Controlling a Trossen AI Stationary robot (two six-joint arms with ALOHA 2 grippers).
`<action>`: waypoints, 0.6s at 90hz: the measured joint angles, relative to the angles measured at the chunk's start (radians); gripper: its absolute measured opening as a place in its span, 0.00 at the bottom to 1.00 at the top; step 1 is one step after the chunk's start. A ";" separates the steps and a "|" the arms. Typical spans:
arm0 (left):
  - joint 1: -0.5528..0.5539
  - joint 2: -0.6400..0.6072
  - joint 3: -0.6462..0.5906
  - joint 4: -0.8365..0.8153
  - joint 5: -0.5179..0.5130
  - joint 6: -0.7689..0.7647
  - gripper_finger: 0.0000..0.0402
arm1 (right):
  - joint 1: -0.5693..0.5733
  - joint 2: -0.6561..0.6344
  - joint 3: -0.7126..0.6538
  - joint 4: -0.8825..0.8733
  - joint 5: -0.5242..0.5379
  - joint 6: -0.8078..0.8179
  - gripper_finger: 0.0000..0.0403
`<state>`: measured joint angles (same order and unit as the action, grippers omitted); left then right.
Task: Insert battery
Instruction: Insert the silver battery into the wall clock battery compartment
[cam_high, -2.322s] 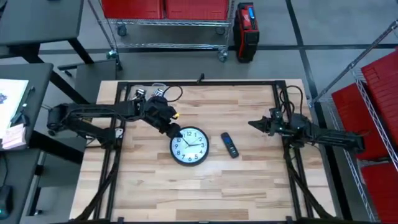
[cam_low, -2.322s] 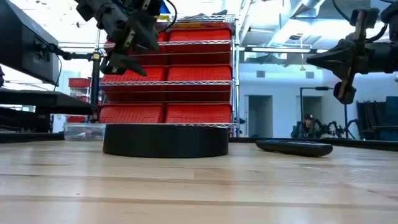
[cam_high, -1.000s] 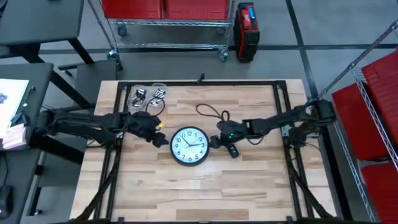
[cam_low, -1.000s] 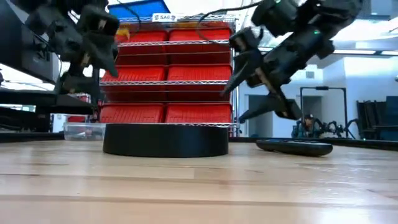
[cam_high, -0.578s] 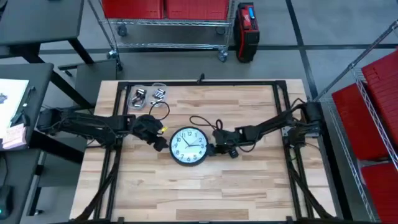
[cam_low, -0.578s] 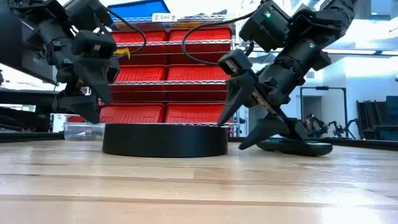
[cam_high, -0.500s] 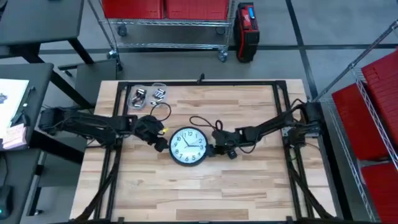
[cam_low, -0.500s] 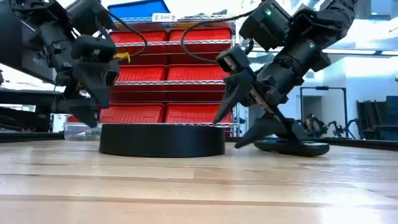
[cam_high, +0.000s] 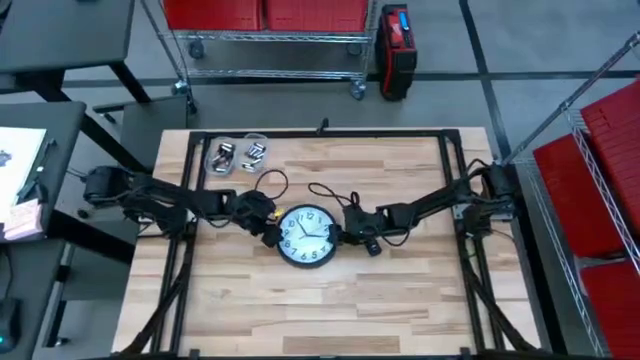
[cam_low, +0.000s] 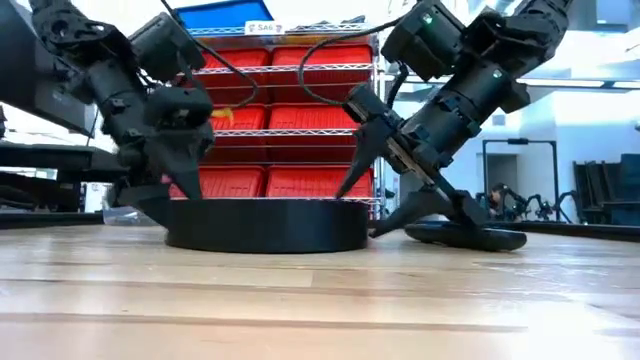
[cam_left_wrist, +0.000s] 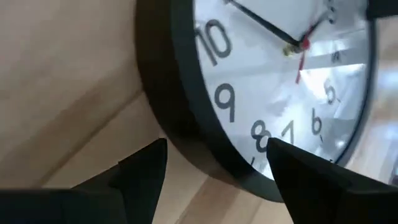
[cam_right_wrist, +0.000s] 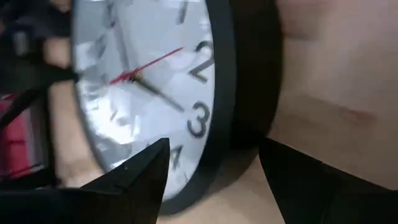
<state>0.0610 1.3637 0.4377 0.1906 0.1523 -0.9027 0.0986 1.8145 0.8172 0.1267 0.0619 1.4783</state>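
A round black-rimmed wall clock (cam_high: 310, 235) lies face up mid-table. My left gripper (cam_high: 272, 232) stands open at its left rim. In the left wrist view, one finger (cam_left_wrist: 140, 168) is on the table side and the other (cam_left_wrist: 298, 168) is over the dial. My right gripper (cam_high: 341, 236) stands open at the right rim in the same way. Two clear tubs (cam_high: 235, 153) at the far left hold what look like batteries. My left gripper straddles the clock's left rim (cam_left_wrist: 180, 118), slanting down from the table's left; I cannot tell whether either finger touches it. My right gripper straddles the right rim (cam_right_wrist: 249, 81), slanting down from the table's right. Its lower finger (cam_low: 395, 220) reaches the table, and I cannot tell whether it touches the rim.
A black remote (cam_low: 470, 238) lies just right of the clock, partly under my right arm. Loose cables loop over the table behind both grippers. The near half of the wooden table (cam_high: 320, 310) is bare. Red-bin shelving stands beyond the far edge.
My left gripper has moved right and down to the clock's left rim and now straddles it. My right gripper has come in from the right and dropped to the right rim. Both have kept their fingers apart.
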 joint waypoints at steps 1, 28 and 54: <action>0.000 0.006 0.000 0.010 0.006 -0.001 0.64 | 0.000 0.000 0.000 -0.003 0.000 0.002 0.60; -0.005 0.087 -0.002 0.107 0.041 -0.009 0.64 | 0.013 -0.001 0.001 -0.053 0.016 0.047 0.60; -0.006 0.089 -0.003 0.119 0.049 0.005 0.64 | 0.013 -0.007 0.000 -0.064 -0.005 -0.011 0.60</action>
<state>0.0555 1.4531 0.4347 0.3091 0.2012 -0.8973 0.1115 1.8073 0.8172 0.0626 0.0569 1.4673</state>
